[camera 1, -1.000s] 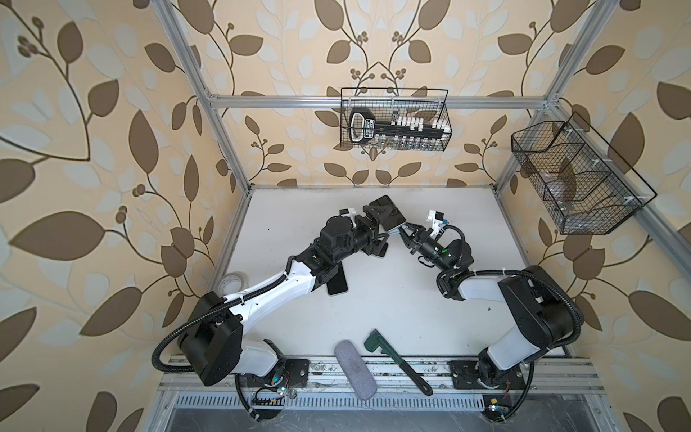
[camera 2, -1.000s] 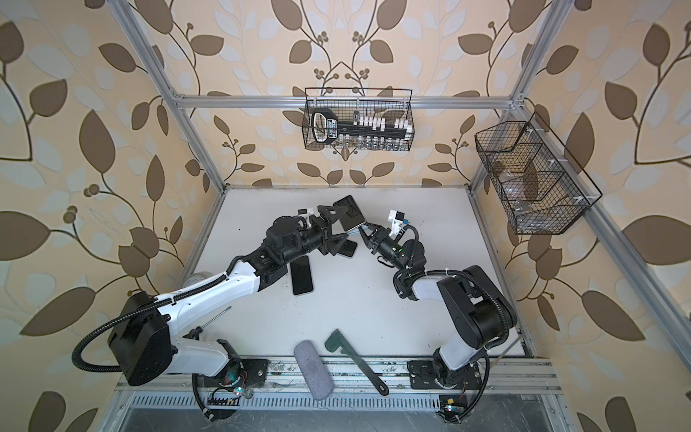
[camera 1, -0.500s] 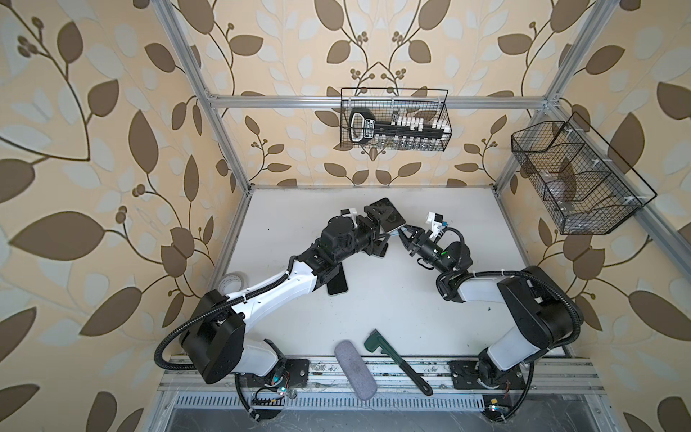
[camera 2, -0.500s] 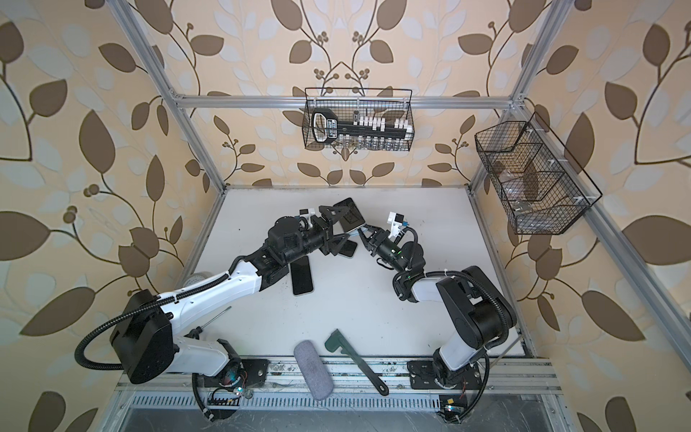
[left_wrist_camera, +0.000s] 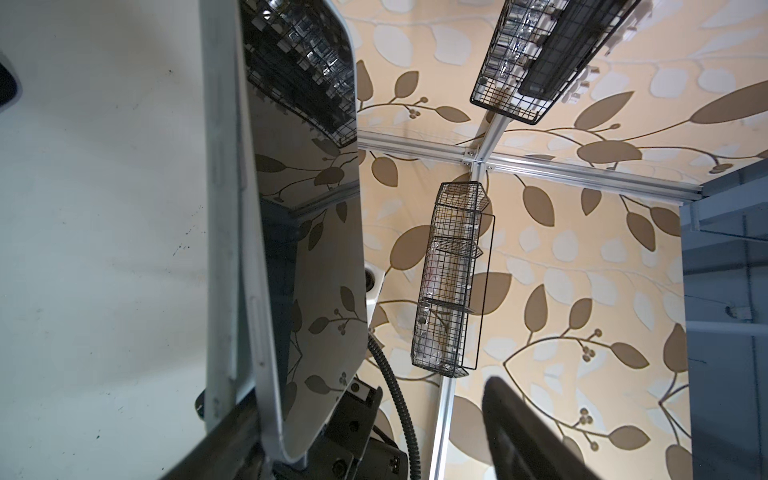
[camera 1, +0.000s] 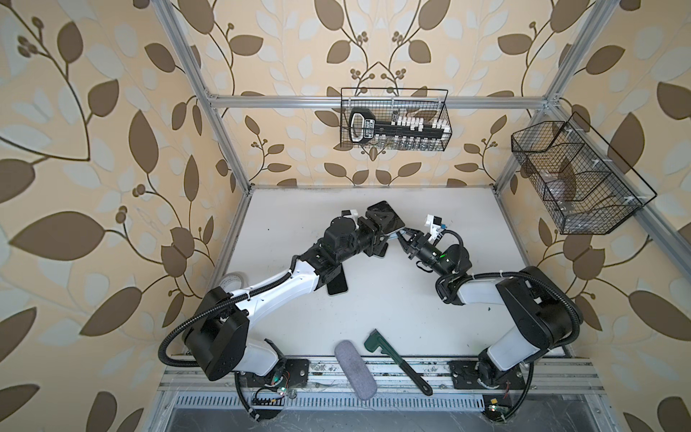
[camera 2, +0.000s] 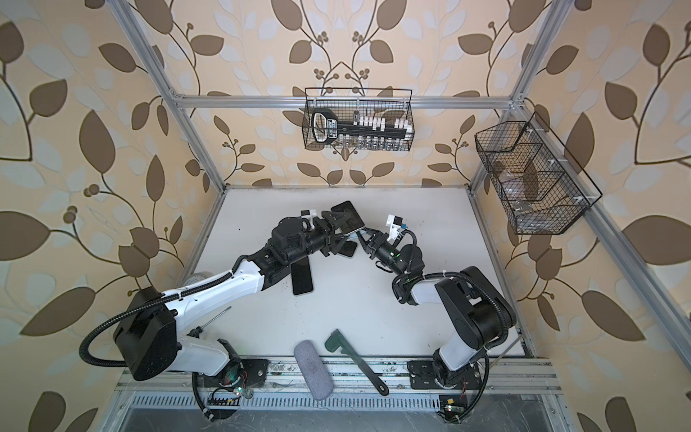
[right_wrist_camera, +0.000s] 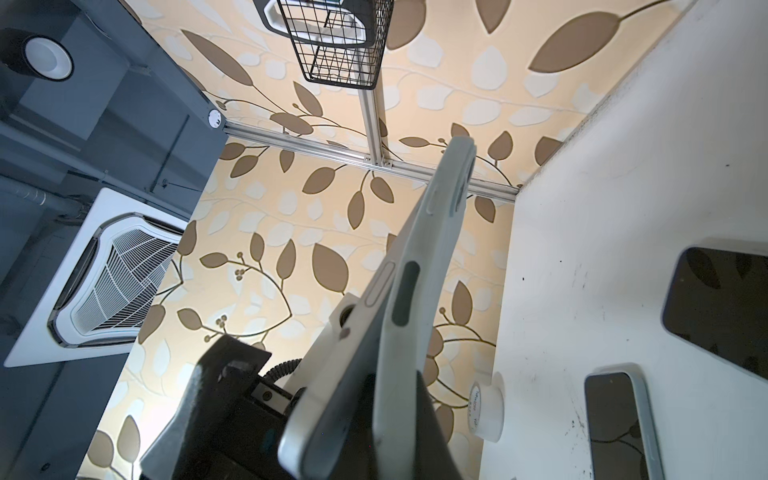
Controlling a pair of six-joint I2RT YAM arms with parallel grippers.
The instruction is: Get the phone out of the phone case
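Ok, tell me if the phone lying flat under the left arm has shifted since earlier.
No. The phone keeps the same spot and angle relative to the green tool in a top view.

A grey pouch lies just beside a green tool on the table.

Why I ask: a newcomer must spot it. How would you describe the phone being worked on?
On the white table, look toward the back centre, where the two arms meet. The phone sits in a pale case, pinched by the right hand. It alone is tilted up off the table; the flat phone lies on the table.
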